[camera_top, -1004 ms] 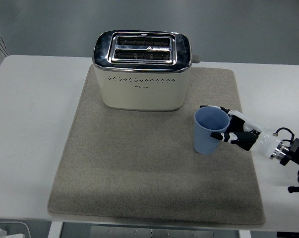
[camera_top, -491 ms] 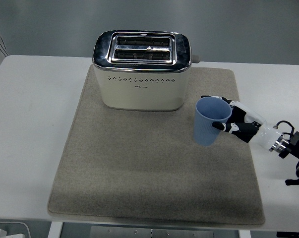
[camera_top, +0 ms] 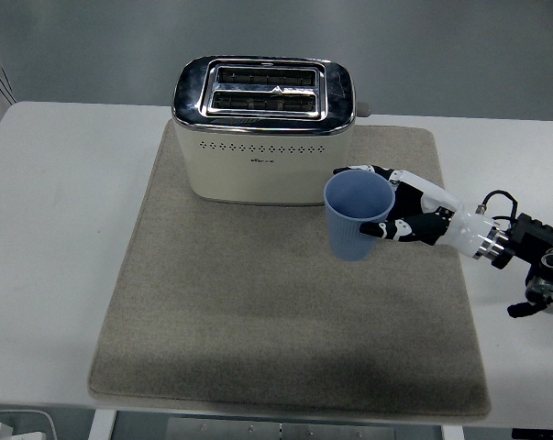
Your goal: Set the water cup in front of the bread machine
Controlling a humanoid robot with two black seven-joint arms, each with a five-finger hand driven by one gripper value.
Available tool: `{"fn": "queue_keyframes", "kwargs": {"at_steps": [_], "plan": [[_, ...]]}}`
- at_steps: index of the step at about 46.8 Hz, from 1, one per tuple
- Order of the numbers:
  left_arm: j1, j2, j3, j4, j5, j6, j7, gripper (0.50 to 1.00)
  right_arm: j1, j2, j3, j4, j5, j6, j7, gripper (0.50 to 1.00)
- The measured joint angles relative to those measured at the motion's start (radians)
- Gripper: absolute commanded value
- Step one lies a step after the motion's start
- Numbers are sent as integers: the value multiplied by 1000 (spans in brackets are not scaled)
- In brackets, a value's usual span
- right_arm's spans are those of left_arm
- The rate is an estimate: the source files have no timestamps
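A blue water cup (camera_top: 356, 218) stands upright, held in my right hand (camera_top: 400, 216), whose fingers wrap its right side. It is over the grey mat (camera_top: 285, 302), just off the front right corner of the cream and chrome bread machine (camera_top: 262, 128). Whether the cup's base touches the mat I cannot tell. My right arm (camera_top: 514, 243) comes in from the right edge, low over the table. The left arm does not show.
The white table (camera_top: 56, 229) carries the mat, which spreads wide in front of the bread machine. A black cable loops at my right wrist (camera_top: 496, 197). A white object (camera_top: 15, 426) shows below the table's near left edge.
My right hand has carried the cup left and slightly up the picture, from the mat's right part to just in front of the bread machine's right corner. The arm reaches further in.
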Motion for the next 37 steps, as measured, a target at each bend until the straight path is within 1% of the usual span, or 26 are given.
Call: {"fn": "queue_keyframes", "kwargs": {"at_steps": [6, 20, 27, 37], "plan": [[0, 0, 0, 0, 0, 0, 0, 1000, 26, 24, -6, -1, -1, -10, -5, 701], [0, 0, 0, 0, 0, 0, 0, 1000, 58, 86, -9, -3, -21, -26, -41, 701], [0, 0, 0, 0, 0, 0, 0, 1000, 67, 121, -16, -8, -59, -31, -53, 701], [0, 0, 0, 0, 0, 0, 0, 1000, 85, 173, -24, -12, -68, -88, -84, 701]]}}
